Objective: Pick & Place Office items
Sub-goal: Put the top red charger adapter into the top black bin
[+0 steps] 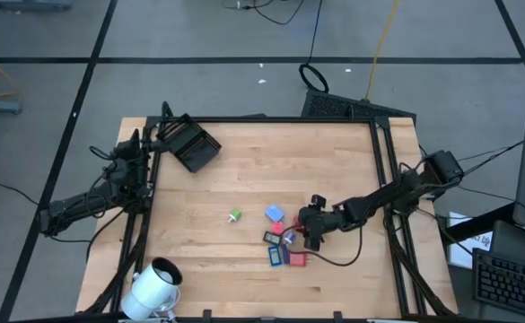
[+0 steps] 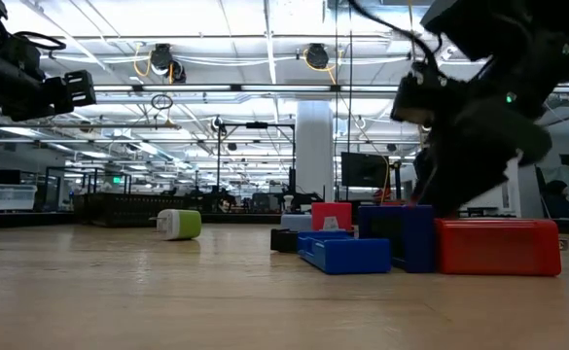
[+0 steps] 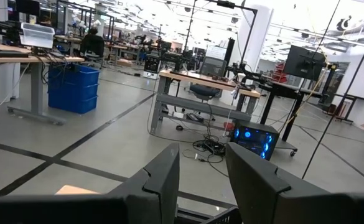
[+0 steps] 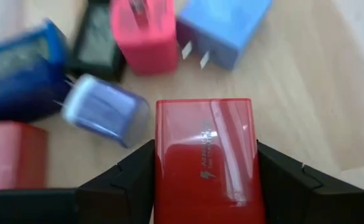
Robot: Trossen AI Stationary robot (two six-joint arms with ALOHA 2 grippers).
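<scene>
Right gripper (image 4: 203, 186) clamped on red charger block (image 4: 203, 149) by its flat sides (apparently rigid, light, glossy, possibly slippery); left gripper (image 3: 200, 180) parted, empty.

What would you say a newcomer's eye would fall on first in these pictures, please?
Probably the right gripper, its fingers closed around a glossy red block at the cluster of red and blue office items right of the table's middle. Next, the green-and-white bit lying alone to their left, and the black tray at the far left corner.
</scene>
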